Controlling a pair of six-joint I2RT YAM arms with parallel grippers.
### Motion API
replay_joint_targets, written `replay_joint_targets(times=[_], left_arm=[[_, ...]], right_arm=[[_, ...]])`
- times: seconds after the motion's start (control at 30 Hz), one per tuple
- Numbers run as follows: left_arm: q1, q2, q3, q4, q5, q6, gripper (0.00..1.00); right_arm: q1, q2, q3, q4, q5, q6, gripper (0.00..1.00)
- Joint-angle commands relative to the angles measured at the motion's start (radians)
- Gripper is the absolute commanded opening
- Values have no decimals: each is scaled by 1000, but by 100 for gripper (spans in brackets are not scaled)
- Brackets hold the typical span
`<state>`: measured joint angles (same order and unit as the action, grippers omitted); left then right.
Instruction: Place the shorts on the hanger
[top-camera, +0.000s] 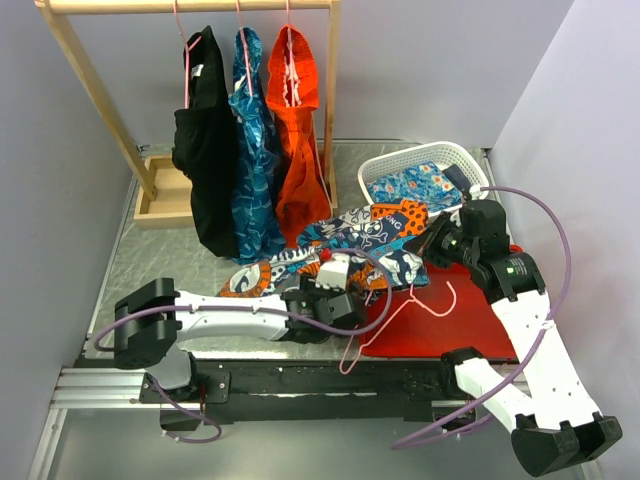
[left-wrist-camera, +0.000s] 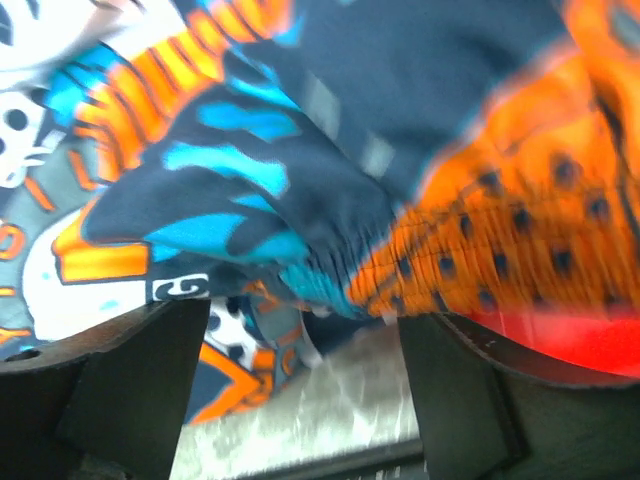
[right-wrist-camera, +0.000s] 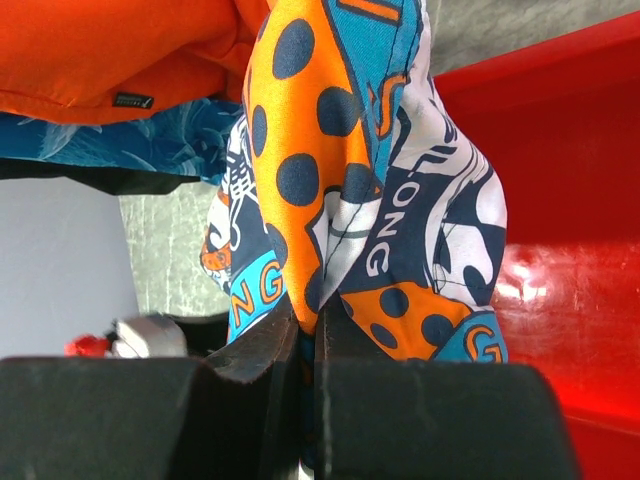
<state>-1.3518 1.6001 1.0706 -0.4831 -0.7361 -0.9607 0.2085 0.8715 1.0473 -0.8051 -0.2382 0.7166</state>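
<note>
Only right wrist view shows shorts pinched.

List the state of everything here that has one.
shorts: crumpled, partly lifted off the table, off the hanger, one edge pinched
hanger: bare, lying flat, partly on the red mat
left gripper: open, at the shorts
right gripper: shut on the shorts
basket: upright, holding floral cloth
rack garments: three, hung

Letters "ONG" and "NG" on the shorts
</note>
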Motion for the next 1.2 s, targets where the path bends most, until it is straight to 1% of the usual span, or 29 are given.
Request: replay_joint_targets(times=[0.0,0.03,0.1,0.13,0.17,0.23,0.33,0.47,0.57,0.6,0.63,0.77,0.83,0.97,1.07,1.17], left_arm=[[46,8,46,-45,-121,-98,77],[55,0,45,-52,-134,-114,72],[57,-14,45,-78,-167,-133,69],[57,-31,42,-86,-175,-145,62],[59,-41,38,-94,-181,-150,60],[69,-69,19,-95,-184,-148,54],[98,-106,-14,-69,-161,-130,49],[115,-155,-67,52,-109,-46,47],[115,-161,-70,130,-76,10,50],[115,-160,-69,144,-68,20,53],[114,-160,-67,168,-57,37,53],[100,-170,-73,208,-57,49,55],[98,-173,-83,231,-48,72,57],[100,-154,-86,265,-75,88,57],[105,-141,-95,253,-147,47,50],[115,-176,-129,270,-224,10,37]], right_arm=[[-3,-31,68,23,-15,20,0],[-3,-32,71,21,-12,21,0],[-1,-34,85,15,-4,27,0],[-3,-32,88,12,2,29,0],[-3,-32,95,9,4,32,0],[-3,-32,100,15,2,37,0],[-3,-28,106,24,-13,47,0],[-3,-31,108,26,-15,49,0],[-1,-31,106,24,-16,50,0],[-1,-31,105,26,-18,50,0],[-3,-28,105,27,-18,50,0],[-1,-26,109,21,-16,49,0],[-1,-28,106,23,-15,52,0],[0,-23,108,32,-21,63,0],[2,-14,123,34,-29,78,0],[5,-5,144,35,-30,90,0]])
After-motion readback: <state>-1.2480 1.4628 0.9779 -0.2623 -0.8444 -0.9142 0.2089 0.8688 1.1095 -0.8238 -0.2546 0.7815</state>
